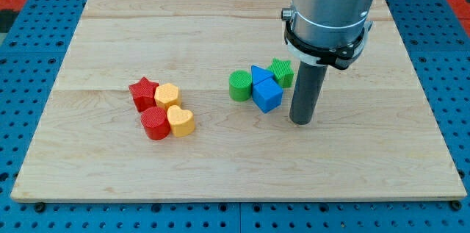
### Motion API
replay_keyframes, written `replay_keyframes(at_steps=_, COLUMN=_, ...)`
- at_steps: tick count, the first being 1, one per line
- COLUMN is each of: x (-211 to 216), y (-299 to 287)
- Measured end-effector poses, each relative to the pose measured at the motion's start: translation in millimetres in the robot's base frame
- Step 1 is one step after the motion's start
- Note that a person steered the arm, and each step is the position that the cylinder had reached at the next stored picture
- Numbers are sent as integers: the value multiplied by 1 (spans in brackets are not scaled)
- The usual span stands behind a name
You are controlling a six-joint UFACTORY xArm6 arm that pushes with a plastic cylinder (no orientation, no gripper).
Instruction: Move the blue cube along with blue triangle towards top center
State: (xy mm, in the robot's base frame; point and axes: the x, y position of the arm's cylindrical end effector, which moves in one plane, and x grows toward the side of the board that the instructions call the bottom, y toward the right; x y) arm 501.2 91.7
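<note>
Board (220,167): carries two clusters, one at the view's left, one near centre, well apart.
Blue cube (267,95): centre cluster, bottom; touching the blue triangle (259,75) just above it.
Green cylinder (239,86): left of the cube and triangle, touching them.
Green star (281,72): right of the triangle, above the cube.
My tip (301,120): on the board, just right of the cube, slightly lower.
Red star (143,92): left cluster, top left; orange hexagon (167,95) beside it on the right.
Red cylinder (155,124): below the star; yellow heart (181,121) touching its right.
</note>
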Motion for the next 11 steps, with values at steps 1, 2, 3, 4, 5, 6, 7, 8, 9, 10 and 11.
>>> replay_keyframes(at_steps=1, x=0, y=2)
replay_keyframes(at_steps=2, x=0, y=2)
replay_keyframes(at_steps=3, x=-2, y=-5)
replay_keyframes(at_steps=4, x=-2, y=-12)
replay_keyframes(at_steps=5, x=-2, y=-21)
replay_keyframes(at_steps=6, x=-3, y=-29)
replay_keyframes(at_steps=7, x=-3, y=-30)
replay_keyframes(at_steps=8, x=-4, y=-30)
replay_keyframes(at_steps=9, x=-30, y=-34)
replay_keyframes(at_steps=10, x=-64, y=-73)
replay_keyframes(at_steps=11, x=-107, y=-106)
